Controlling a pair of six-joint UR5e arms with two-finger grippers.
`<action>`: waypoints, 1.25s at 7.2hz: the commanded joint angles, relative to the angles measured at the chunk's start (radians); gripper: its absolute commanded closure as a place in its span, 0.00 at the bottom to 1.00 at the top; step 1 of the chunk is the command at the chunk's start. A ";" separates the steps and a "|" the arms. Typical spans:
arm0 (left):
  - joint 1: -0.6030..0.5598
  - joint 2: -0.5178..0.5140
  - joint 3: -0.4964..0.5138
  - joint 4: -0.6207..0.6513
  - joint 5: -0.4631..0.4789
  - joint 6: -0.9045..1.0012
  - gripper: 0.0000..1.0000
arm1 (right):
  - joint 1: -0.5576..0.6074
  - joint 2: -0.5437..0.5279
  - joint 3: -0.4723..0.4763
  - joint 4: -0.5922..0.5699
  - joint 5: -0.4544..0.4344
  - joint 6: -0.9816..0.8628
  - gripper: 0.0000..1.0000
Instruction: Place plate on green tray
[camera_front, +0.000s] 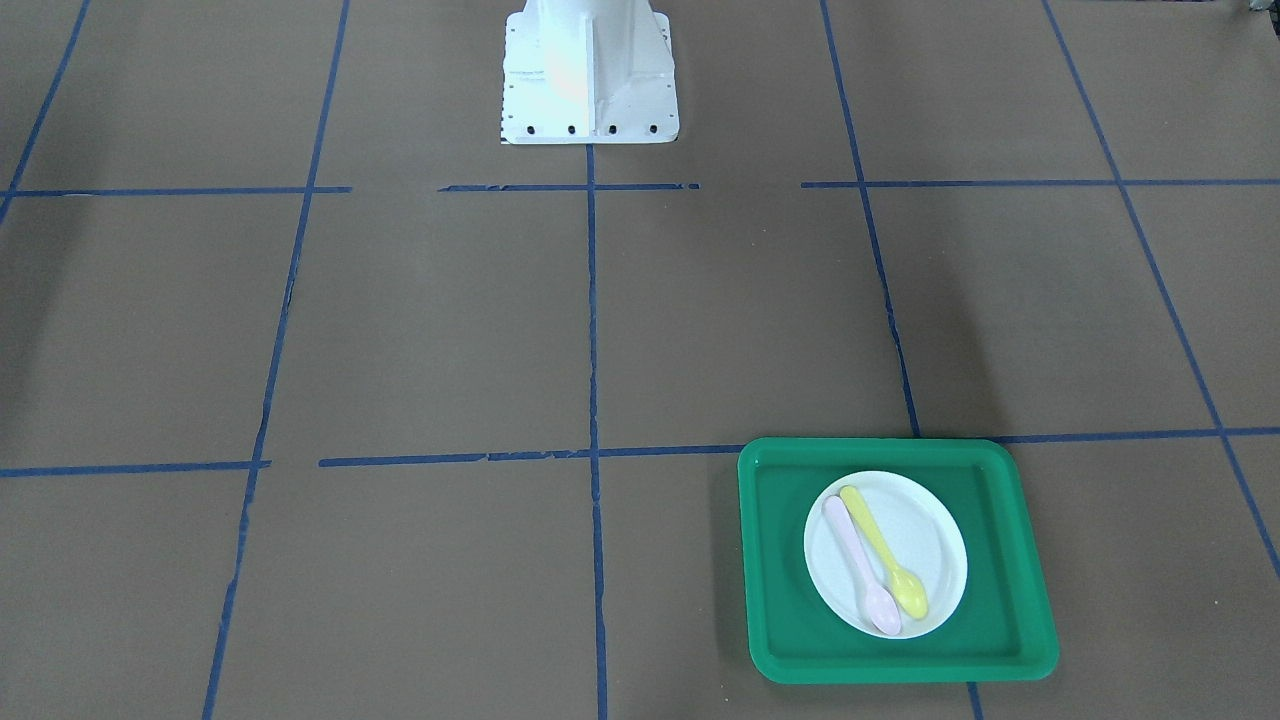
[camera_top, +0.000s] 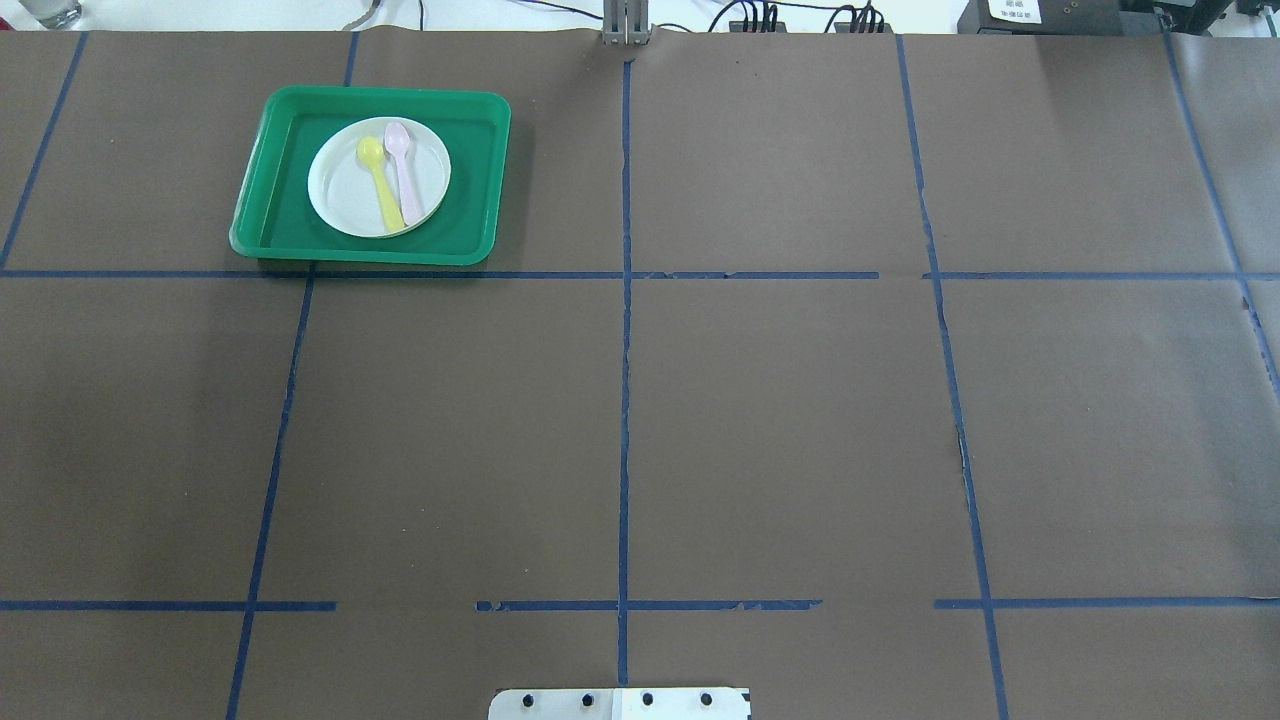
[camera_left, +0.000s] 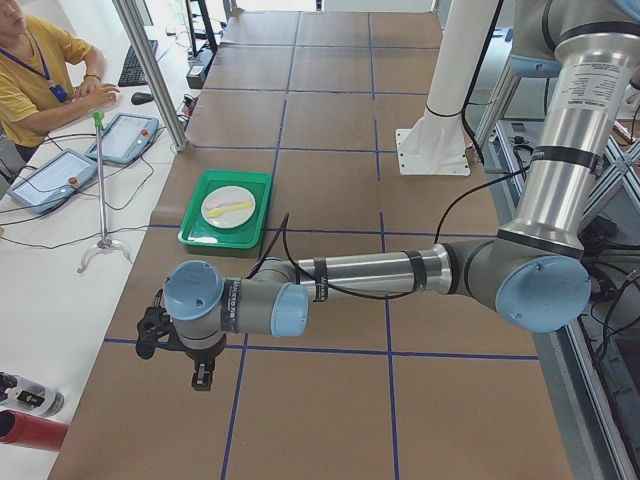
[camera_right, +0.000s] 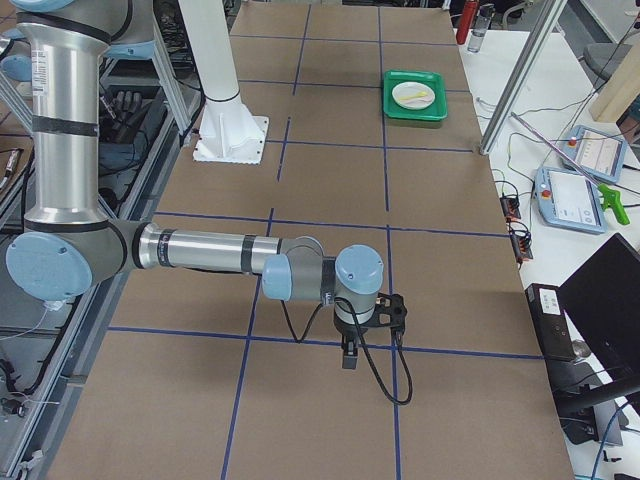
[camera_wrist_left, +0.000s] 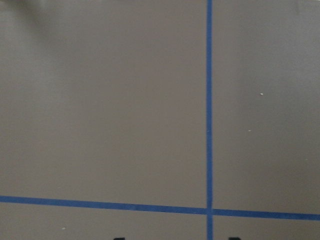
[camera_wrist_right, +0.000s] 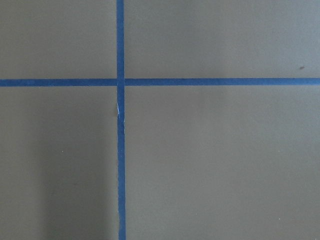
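The small white plate (camera_front: 925, 525) lies flat inside the green tray (camera_front: 780, 560), near its middle. A pink spoon (camera_front: 860, 565) and a yellow spoon (camera_front: 885, 555) lie on the plate. In the overhead view the tray (camera_top: 280, 200) with the plate (camera_top: 340, 190) sits at the table's far left. My left gripper (camera_left: 203, 378) hangs over bare table, well short of the tray (camera_left: 262, 205). My right gripper (camera_right: 348, 358) hangs over bare table, far from the tray (camera_right: 400, 110). Both show only in the side views, and the left one is open, but I cannot tell whether the right one is open or shut.
The white robot base (camera_front: 590, 70) stands at the table's near edge. Blue tape lines grid the brown tabletop. An operator (camera_left: 40, 70) sits beyond the far edge with tablets (camera_left: 125, 135) and a thin stand (camera_left: 100, 180).
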 joint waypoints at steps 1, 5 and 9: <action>-0.035 0.065 -0.062 0.068 0.006 0.036 0.02 | 0.000 0.000 0.000 0.000 0.000 0.000 0.00; -0.006 0.125 -0.117 0.029 -0.006 0.024 0.00 | 0.000 0.000 0.000 0.000 0.000 0.000 0.00; 0.121 0.320 -0.410 0.060 -0.001 0.030 0.00 | 0.000 0.000 0.000 0.000 0.000 0.000 0.00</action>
